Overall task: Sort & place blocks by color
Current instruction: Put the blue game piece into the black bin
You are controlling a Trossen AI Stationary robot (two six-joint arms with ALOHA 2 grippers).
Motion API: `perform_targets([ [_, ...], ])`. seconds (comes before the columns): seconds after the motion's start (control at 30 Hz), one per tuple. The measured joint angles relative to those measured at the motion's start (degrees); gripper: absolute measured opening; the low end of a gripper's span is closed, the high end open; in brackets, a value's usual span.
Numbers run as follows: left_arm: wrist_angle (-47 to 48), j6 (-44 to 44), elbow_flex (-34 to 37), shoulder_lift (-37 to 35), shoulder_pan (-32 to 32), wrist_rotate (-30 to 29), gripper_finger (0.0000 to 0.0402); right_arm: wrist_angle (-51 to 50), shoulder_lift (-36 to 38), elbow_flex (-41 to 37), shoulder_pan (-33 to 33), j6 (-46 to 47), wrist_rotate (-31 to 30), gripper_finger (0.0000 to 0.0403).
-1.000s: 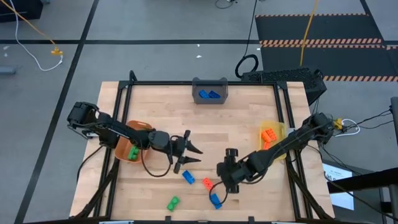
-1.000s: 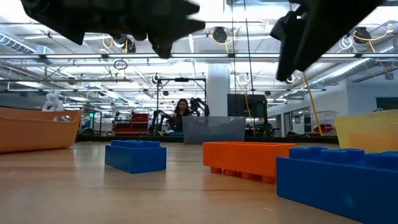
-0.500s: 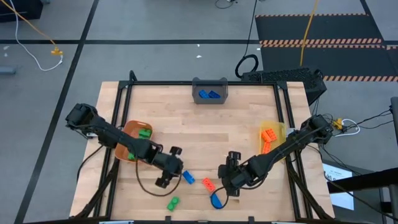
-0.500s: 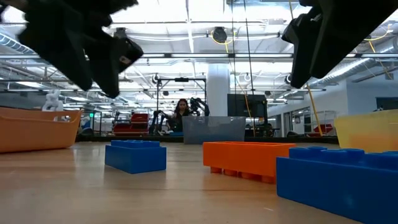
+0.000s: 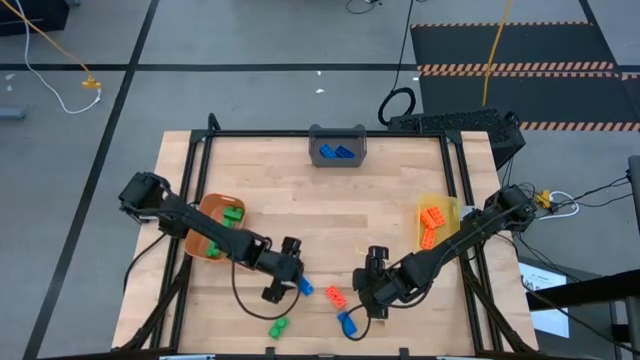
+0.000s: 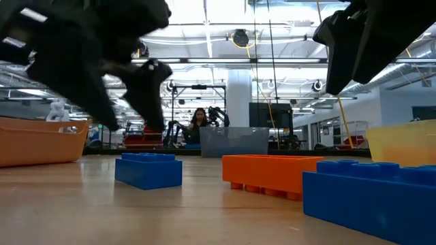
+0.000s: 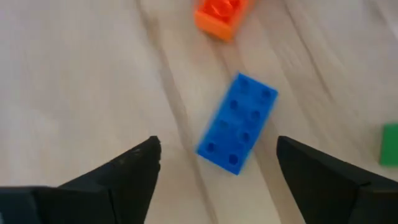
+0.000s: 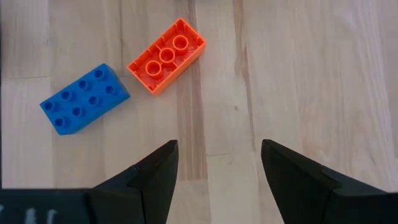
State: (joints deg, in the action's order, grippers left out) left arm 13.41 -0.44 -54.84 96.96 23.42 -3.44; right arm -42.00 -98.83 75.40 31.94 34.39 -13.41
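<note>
Four blocks lie flat on the wooden table near its front edge. They are a blue block (image 5: 304,287) (image 7: 238,122), an orange block (image 5: 334,296) (image 8: 166,55) lying underside up, a second blue block (image 5: 347,322) and a green block (image 5: 278,326). My left gripper (image 5: 288,274) (image 7: 217,155) hangs open just above the first blue block, one finger on either side of it, touching nothing. My right gripper (image 5: 373,290) (image 8: 217,155) hovers open over bare wood beside the orange block, with nothing between its fingers.
An orange bin (image 5: 212,228) with green blocks stands at the left. A yellow bin (image 5: 440,218) with orange blocks stands at the right. A grey bin (image 5: 337,148) with blue blocks sits at the far edge. The table's middle is bare wood. A person shows far behind the table (image 6: 199,121).
My left gripper has swung from the table's middle toward the near edge and come down over the blue block. The blocks have stayed where they were.
</note>
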Motion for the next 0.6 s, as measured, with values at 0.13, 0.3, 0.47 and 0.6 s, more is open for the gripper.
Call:
perform_targets([
  [0.13,4.53,1.02,-1.85,3.93,-0.26,1.90,0.0325,-0.09,0.00,0.00,-0.02,-0.48,-0.10,0.0221],
  [0.3,3.20,4.89,-6.75,7.64,-0.08,1.89,0.0301,0.39,0.00,-0.09,-0.40,-1.03,-0.31,0.0221],
  [0.47,6.96,5.74,-10.03,12.72,-0.48,2.96,0.0277,0.32,0.00,-0.13,-0.41,-0.63,-0.22,0.0221],
  [0.6,8.91,5.93,-11.95,14.87,-0.35,2.77,0.0270,-0.12,0.00,-0.15,0.10,-0.30,-0.11,0.0221],
])
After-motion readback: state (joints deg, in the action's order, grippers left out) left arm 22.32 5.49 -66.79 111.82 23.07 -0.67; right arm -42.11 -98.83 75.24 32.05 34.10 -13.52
